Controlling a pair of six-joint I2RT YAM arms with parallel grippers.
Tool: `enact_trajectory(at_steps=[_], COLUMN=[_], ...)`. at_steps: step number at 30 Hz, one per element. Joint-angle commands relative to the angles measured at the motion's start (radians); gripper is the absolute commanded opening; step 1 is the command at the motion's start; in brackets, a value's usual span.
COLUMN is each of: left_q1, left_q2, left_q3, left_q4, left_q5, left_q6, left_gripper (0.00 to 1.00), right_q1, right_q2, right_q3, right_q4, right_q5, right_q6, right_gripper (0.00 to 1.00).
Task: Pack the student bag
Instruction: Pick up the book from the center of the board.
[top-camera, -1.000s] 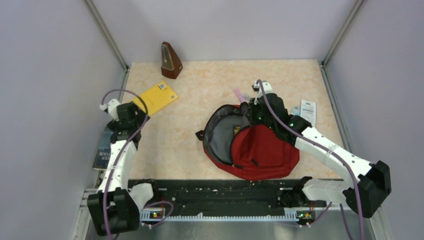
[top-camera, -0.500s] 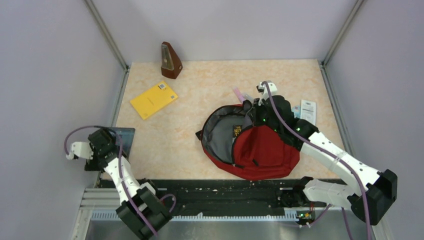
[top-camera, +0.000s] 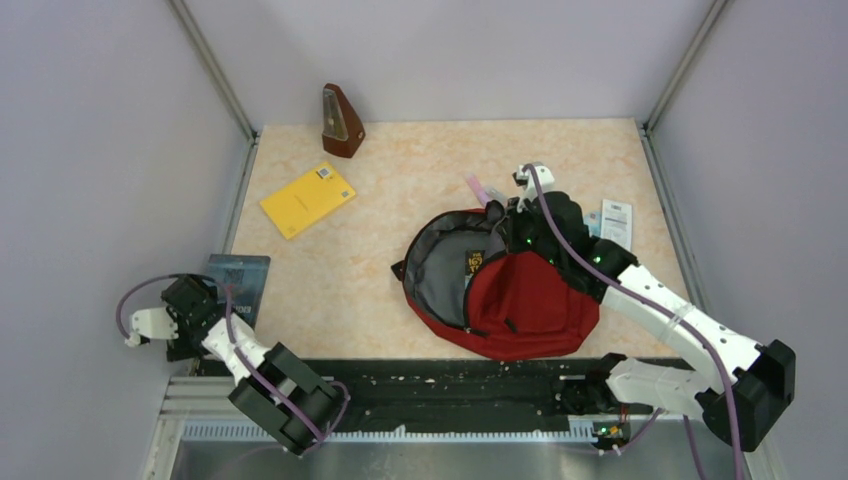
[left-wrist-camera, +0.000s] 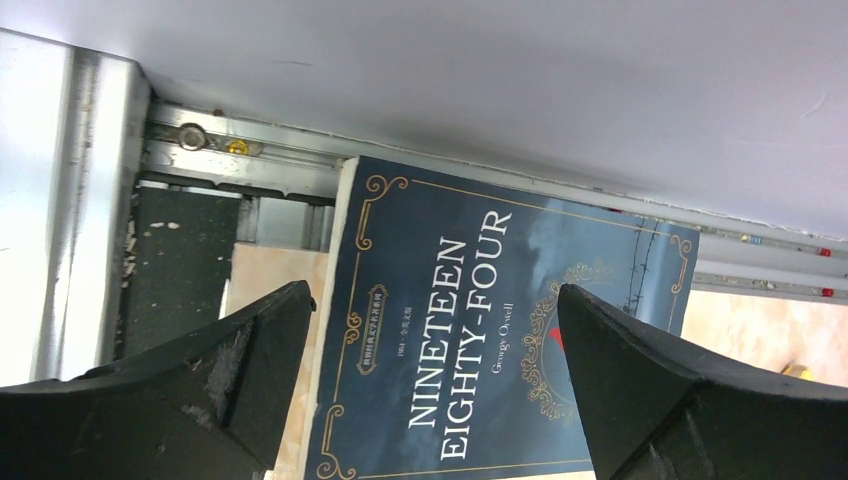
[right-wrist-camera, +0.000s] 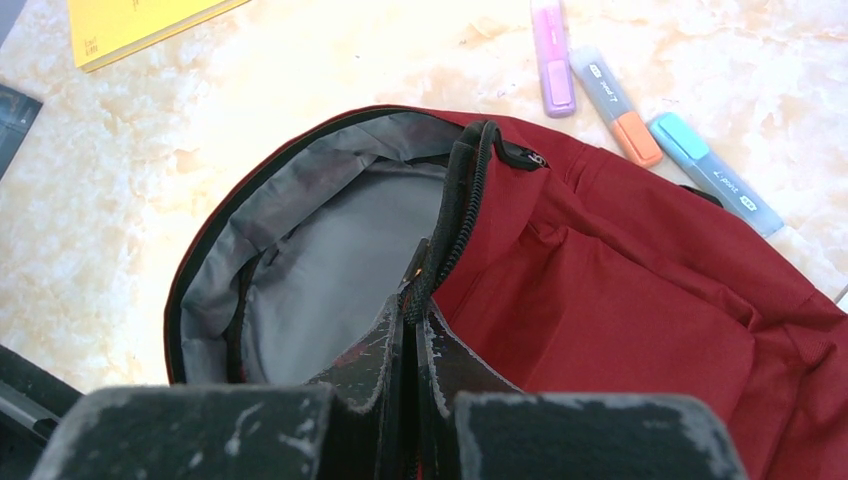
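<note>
The right fingers (right-wrist-camera: 452, 365) pinch the bag (top-camera: 535, 305) by its zipper rim (right-wrist-camera: 462, 200), holding it open. The left fingers (left-wrist-camera: 235, 355) hang wide above the book (left-wrist-camera: 480, 330); gripping it looks next.

Lab enclosure: plain walls (top-camera: 90, 150), aluminium frame (top-camera: 215, 68).

Dark blue book (left-wrist-camera: 500, 300) cover, title "NINETEEN EIGHTY-FOUR", author "George Orwell" below, smaller print unreadable
</note>
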Motion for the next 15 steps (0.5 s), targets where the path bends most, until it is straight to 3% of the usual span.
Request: enact_trajectory(at_steps=[1,7,15], left_q1=[0.009,0.015,0.018], left_q2=[0.057,0.123,0.233], left_q3=[-0.005,0.013,0.027], left_q4=[0.106,0.139,0.19], left_q5=[0.048,0.041,0.155], left_q6=[0.01,-0.007,-0.015], left_gripper=[0.98,0.98,0.96], right_q1=[-0.006,-0.006,-0.007], right_q2=[-0.04,-0.053,-0.077], right_q3=[-0.003,-0.015,-0.028], right_q4=[0.033,0.013,-0.003], right_q5=[0.026,0.036,0.065], right_q6=[-0.017,-0.018,-0.024], right_gripper=[0.0,0.0,0.0])
